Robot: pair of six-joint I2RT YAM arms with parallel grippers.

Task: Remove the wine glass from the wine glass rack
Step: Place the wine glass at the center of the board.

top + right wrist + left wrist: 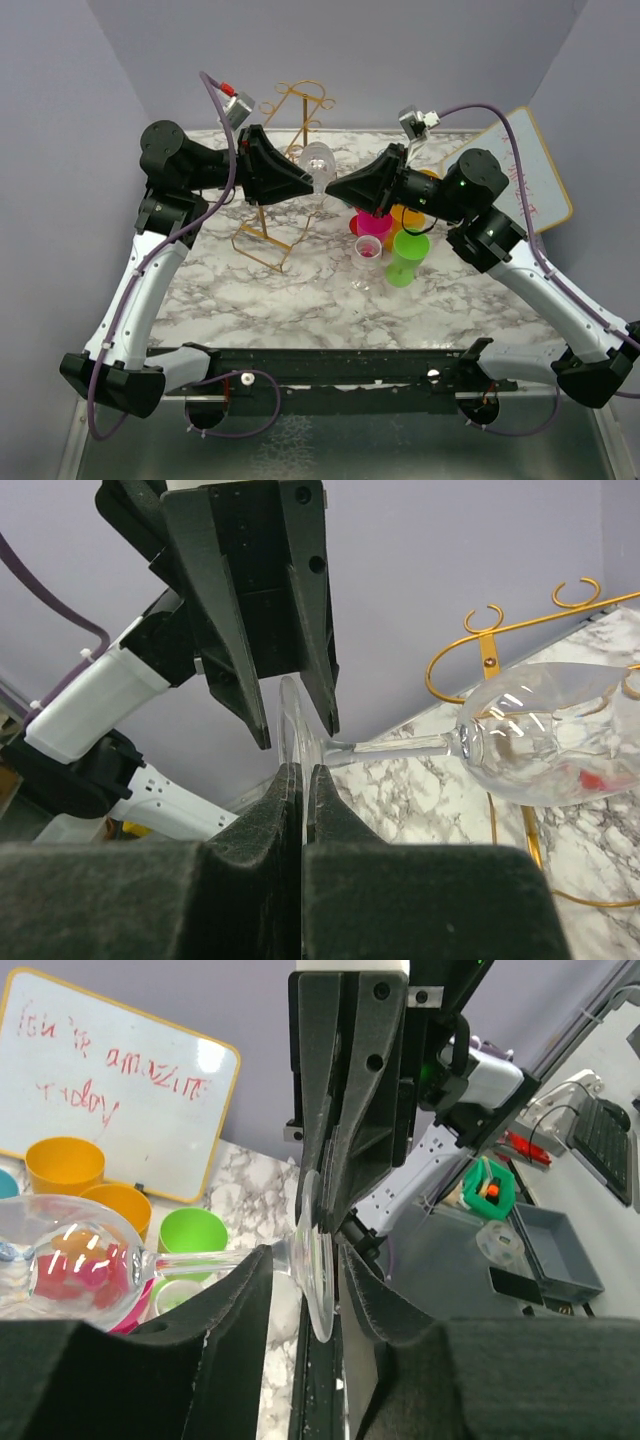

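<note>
Here the clear stemmed wine glass (540,730) lies sideways in the air, off the tall gold wire rack (300,100) and over the far middle of the marble table (300,300). The right gripper (303,775) is pinched tight on its flat foot, and the left gripper (305,1270) stands part open astride that foot, not clamping it. So thin a pinch may let the bowl's weight twist the glass loose, or the left fingers could snag the foot.

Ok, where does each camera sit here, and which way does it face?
Top: above and behind, looking down on the table; both arms show.
Left wrist: looks past the left tool at the whiteboard and cups.
Right wrist: looks past the right tool at the rack.
Both wrist views share the wine glass.
</note>
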